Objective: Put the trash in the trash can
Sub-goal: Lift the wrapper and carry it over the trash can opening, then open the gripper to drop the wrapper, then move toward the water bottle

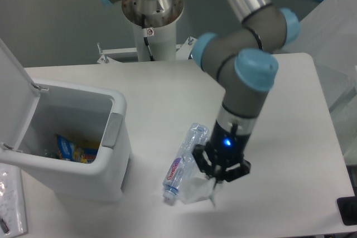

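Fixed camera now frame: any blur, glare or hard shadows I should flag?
Fixed camera: lighting is even, with only a soft shadow beside the trash can. The crumpled white tissue under the gripper is faint and smeared against the white table. The bottle label stays readable. The arm looks slightly soft.

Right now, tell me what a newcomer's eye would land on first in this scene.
First, the big grey-and-blue robot arm reaching down over the middle of the table, its tool closed on a crumpled white tissue near the front edge. Next, the white trash can at the left, lid flipped open, with colourful wrappers inside. Between them lies a clear water bottle on its side, right beside the tissue.
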Controlling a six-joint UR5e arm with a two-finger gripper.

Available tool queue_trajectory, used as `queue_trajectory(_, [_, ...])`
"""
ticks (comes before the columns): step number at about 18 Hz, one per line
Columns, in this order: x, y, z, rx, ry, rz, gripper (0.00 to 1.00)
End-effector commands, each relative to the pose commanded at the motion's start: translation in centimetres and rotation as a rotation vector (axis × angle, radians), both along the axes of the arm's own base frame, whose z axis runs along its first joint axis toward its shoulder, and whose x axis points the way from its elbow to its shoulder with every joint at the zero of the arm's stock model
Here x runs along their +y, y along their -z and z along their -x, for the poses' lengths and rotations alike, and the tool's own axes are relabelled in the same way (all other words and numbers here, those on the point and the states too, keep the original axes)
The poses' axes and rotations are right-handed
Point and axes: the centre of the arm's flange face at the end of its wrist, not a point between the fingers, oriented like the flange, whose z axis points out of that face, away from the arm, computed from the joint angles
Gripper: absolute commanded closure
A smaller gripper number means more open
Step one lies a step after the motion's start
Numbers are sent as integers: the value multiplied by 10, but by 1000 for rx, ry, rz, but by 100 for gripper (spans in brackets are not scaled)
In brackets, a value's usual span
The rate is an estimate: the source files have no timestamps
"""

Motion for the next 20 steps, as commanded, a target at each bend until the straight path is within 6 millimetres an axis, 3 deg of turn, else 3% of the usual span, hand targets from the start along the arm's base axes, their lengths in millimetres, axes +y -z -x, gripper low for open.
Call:
queue_trajectory(5, [-10, -81, -50, -35, 44, -164, 100])
queue_trajectory(8, [-8, -108, -84, -33, 85, -204, 100])
queue_trajectory(11, [6, -109, -122, -50, 137, -199, 100])
queue_trajectory(17, [9, -97, -185, -81, 214, -179, 94])
queue_trajectory(19, [0, -82, -197, -88, 225, -163, 73])
queue_trajectory(20, [-1, -78, -198, -93, 226, -158, 48])
